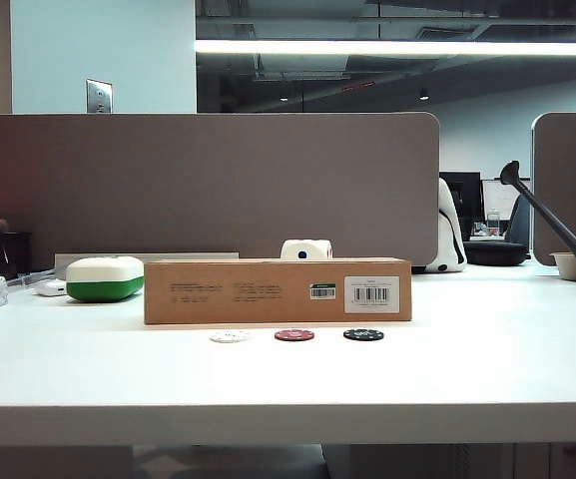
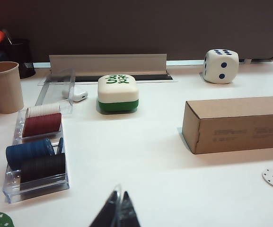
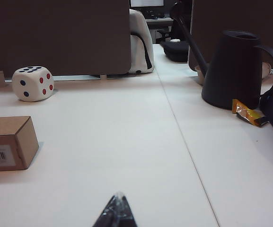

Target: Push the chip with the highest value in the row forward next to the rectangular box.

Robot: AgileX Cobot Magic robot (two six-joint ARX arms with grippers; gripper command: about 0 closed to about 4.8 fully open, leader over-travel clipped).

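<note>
Three chips lie in a row in front of the rectangular box (image 1: 278, 290): a white chip (image 1: 230, 337), a dark red chip (image 1: 294, 335) and the black chip (image 1: 363, 334) at the right end. The black chip sits a short way in front of the box, apart from it. The box also shows in the left wrist view (image 2: 238, 124) and its labelled end in the right wrist view (image 3: 7, 142). My left gripper (image 2: 119, 195) is shut, above bare table left of the box. My right gripper (image 3: 119, 195) is shut, above bare table right of the box. Neither gripper appears in the exterior view.
A white-and-green case (image 1: 105, 278) and a clear chip tray (image 2: 36, 156) stand to the left, with a paper cup (image 2: 4, 86). A large die (image 2: 220, 65) sits behind the box. A black kettle (image 3: 234, 70) and a snack wrapper (image 3: 248, 113) stand at the right.
</note>
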